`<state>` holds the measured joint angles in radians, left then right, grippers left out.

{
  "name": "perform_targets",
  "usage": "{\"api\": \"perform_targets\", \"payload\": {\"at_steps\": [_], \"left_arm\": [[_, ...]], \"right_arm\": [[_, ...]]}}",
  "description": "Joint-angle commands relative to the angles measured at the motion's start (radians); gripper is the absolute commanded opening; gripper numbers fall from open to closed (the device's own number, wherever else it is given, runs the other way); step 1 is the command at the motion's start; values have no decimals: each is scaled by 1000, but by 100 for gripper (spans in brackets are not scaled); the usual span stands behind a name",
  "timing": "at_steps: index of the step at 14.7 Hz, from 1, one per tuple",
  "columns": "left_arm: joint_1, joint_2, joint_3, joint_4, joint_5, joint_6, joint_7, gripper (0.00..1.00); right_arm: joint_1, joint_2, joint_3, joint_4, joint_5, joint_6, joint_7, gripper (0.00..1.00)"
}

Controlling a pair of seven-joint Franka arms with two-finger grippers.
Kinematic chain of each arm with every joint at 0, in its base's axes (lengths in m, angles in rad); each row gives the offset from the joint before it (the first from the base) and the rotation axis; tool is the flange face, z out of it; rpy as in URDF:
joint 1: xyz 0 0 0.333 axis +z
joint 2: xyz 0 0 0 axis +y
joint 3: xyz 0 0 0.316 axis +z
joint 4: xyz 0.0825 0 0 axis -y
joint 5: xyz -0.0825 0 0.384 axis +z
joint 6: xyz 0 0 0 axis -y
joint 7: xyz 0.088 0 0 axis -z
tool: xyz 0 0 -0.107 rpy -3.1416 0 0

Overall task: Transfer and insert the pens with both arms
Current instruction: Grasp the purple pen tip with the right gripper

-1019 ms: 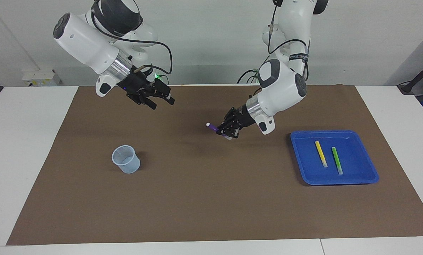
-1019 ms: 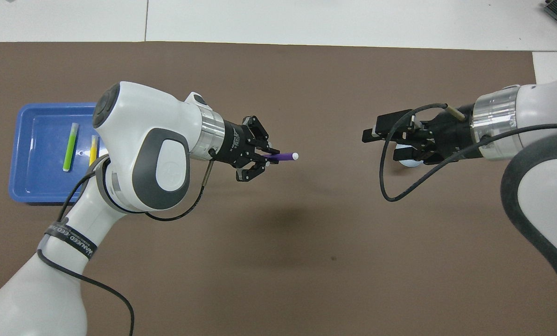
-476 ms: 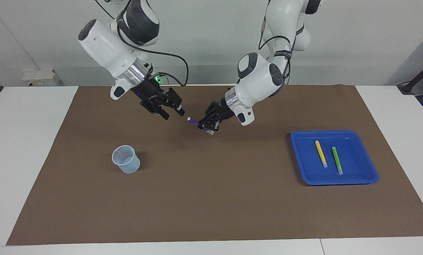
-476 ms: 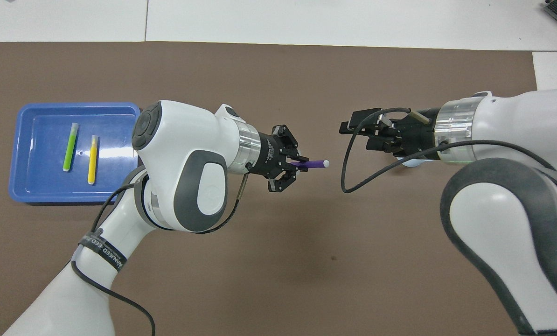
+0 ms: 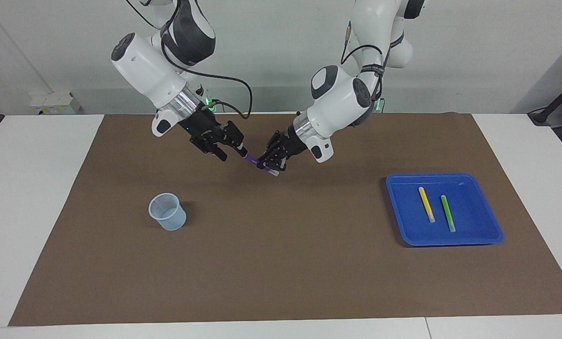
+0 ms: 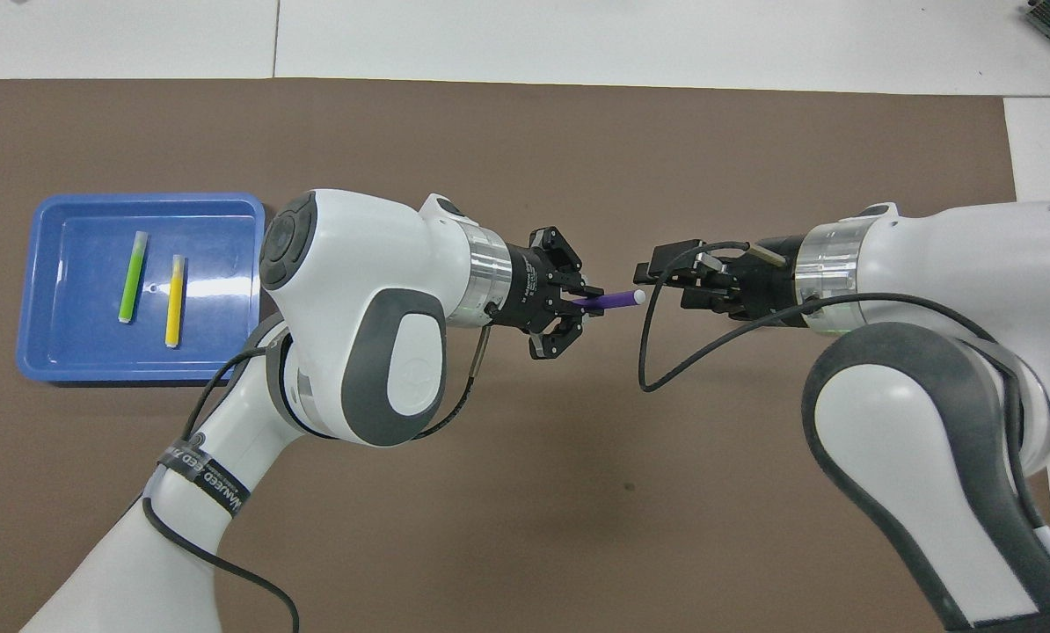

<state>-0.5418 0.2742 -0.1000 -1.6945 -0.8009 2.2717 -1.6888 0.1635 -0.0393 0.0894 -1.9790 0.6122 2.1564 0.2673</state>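
Both arms are up over the middle of the brown mat (image 5: 281, 263), their black hands nearly meeting in the air. The left gripper (image 5: 269, 162) pinches the purple pen (image 5: 252, 159) by one end, and the pen sticks out level toward the other arm, its pale tip (image 6: 638, 297) leading. The right gripper (image 5: 231, 143) is right at that tip — its fingers (image 6: 666, 259) look parted on either side of it, and from where I stand I cannot say whether they touch the pen.

Toward the left arm's end of the table sits the blue tray (image 5: 490, 238), and in it lie the yellow pen (image 5: 426, 204) and the green pen (image 5: 447, 213), side by side, close but apart, flat on the tray's floor. The yellow one lies nearer the table's middle than the green.

Toward the right arm's end stands a pale translucent cup (image 5: 167, 211), upright on the mat — farther from the robots than the two grippers' meeting place, and well apart from the tray.
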Motion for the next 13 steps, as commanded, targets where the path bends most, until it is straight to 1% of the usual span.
{"api": "perform_targets", "payload": {"at_steps": [1, 7, 12, 13], "left_arm": [[-7, -3, 3, 0, -8, 11, -20, 0], [-7, -10, 6, -28, -3, 14, -8, 0], [-7, -12, 5, -30, -3, 23, -8, 0], [-7, -12, 5, -30, -3, 26, -8, 0]], "right_arm": [[-4, -39, 3, -47, 9, 16, -23, 70], [17, -33, 4, -44, 9, 25, -13, 67], [19, -31, 4, -43, 9, 28, -17, 67], [33, -31, 4, -43, 9, 39, -17, 66]]}}
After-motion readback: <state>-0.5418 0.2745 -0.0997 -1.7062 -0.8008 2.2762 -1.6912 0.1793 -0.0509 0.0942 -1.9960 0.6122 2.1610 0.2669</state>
